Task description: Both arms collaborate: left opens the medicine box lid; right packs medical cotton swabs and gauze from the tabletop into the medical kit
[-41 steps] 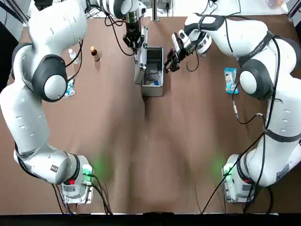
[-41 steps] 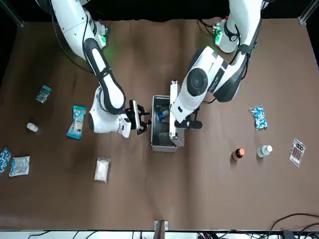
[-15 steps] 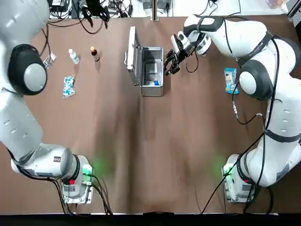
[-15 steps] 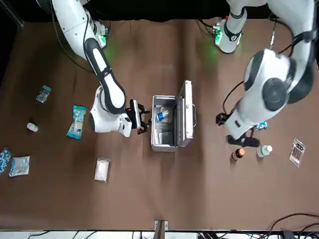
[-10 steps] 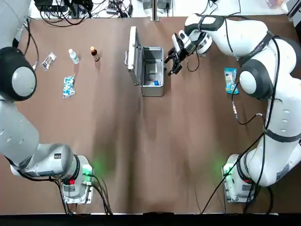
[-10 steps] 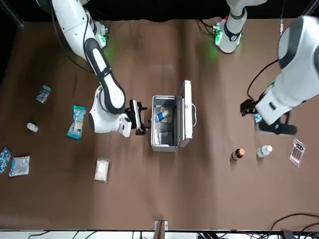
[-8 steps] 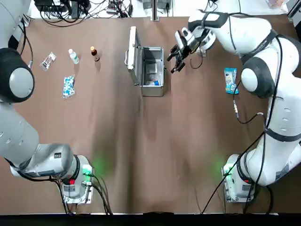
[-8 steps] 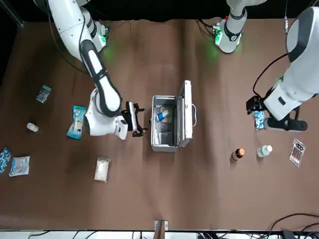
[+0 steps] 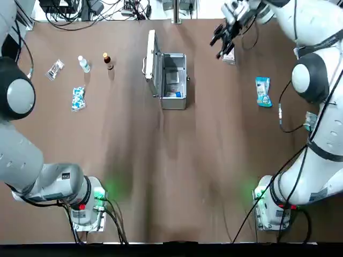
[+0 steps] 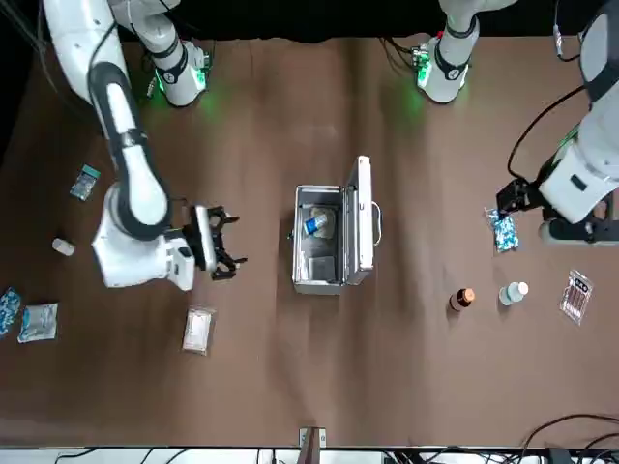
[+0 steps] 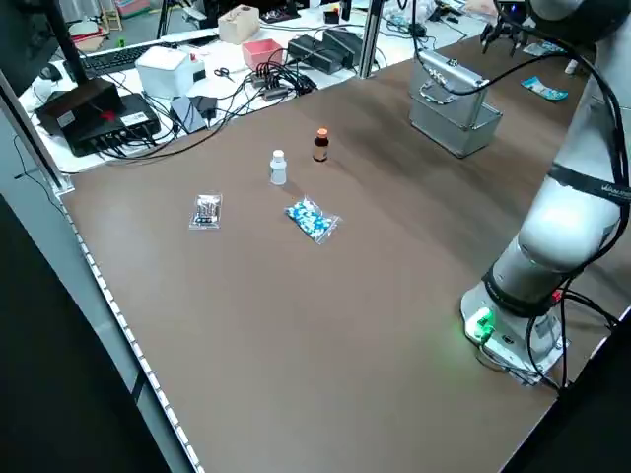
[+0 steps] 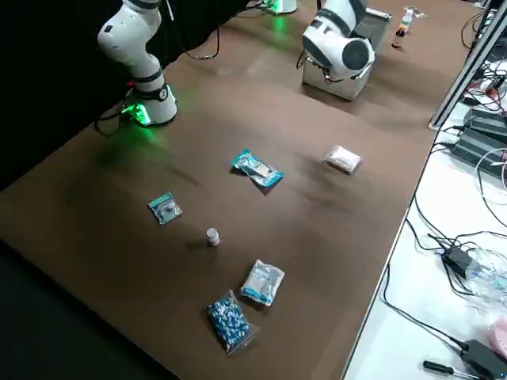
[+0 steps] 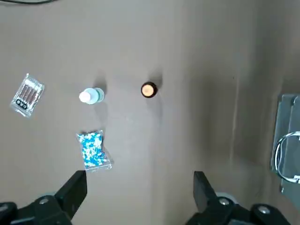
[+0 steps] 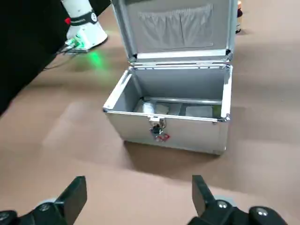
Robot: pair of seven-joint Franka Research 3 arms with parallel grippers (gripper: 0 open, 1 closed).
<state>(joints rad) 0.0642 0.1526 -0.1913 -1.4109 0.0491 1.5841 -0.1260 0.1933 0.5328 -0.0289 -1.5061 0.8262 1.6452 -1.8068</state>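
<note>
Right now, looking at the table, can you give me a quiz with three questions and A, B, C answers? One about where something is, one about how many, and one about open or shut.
1. Where is the medical cotton swabs packet?
A) inside the medical kit
B) flat on the table, on the robot's right of the kit
C) on the floor

2. How many small bottles stand on the robot's left of the kit?
A) two
B) four
C) none

3. The medicine box lid is
A) shut
B) taken off, lying flat
C) open, standing upright

Answers:
1 B, the teal packet lies alone on the brown top.
2 A, a brown bottle and a white bottle stand side by side.
3 C, the kit's inside shows.
</note>
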